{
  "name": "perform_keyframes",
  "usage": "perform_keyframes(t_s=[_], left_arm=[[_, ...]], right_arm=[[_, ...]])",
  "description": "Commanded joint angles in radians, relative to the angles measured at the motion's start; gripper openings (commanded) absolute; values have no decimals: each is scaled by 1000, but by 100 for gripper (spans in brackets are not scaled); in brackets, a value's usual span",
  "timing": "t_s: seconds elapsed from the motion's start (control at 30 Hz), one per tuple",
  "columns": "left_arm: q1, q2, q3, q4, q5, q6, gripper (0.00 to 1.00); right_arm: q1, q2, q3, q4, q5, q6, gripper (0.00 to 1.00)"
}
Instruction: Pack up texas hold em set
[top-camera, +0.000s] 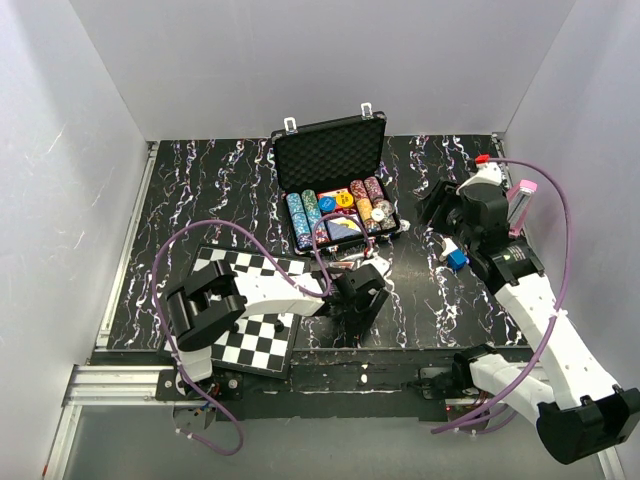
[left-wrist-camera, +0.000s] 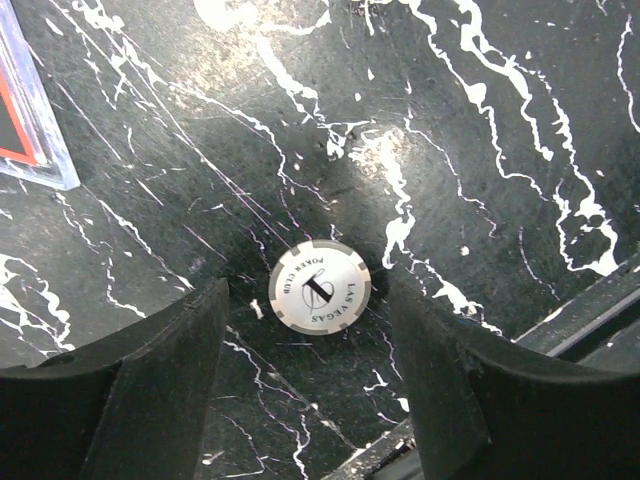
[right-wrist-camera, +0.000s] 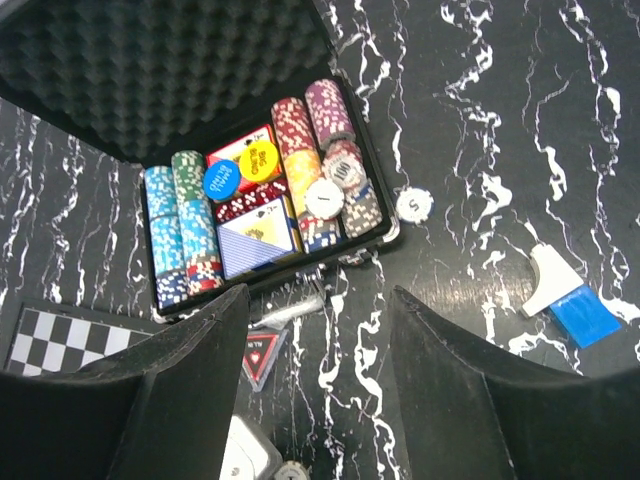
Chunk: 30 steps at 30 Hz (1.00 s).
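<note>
Briefcase (right-wrist-camera: 150, 70) open, mostly filled. Left gripper (left-wrist-camera: 308, 340) open, straddling loose white chip (left-wrist-camera: 319, 287), no hold; right gripper (right-wrist-camera: 320, 330) open, empty. Second chip (right-wrist-camera: 413, 204) loose right of it.

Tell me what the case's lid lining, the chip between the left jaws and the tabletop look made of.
Lid lining: soft black foam, judging by matte egg-crate dimples.
Chip: likely plastic or clay composite; smooth white face, grey edge marks, printed lettering.
Tabletop: hard black marble-look sheet with white veins, fine scratches, slight sheen; perhaps laminate.
</note>
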Motion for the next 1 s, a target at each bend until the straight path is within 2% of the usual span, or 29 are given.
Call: perform_keyframes(t_s=[0.0,0.1,0.5,0.53,0.67,0.9,0.97], left_arm=[[-6,4,35,17,-44,-3,61],[-12,9,35,5,-46,0,55],[-50,78,82,-70,-87,34,55],[-52,88,90,-79,-92,33,53],[-55,98,96,-95,-104,22,33],[-53,50,98,-96,-138,17,19],[-52,17,110,-96,-161,28,19]], right_arm=[[-2,-21,-33,-1,12,14,65],[-3,-26,-44,-1,7,23,65],[-3,-14,-34,6,1,31,65],[-2,-12,-34,8,1,32,65],[-2,-7,-36,11,3,31,65],[-5,-12,-44,14,6,35,65],[-3,-11,-48,12,9,35,65]])
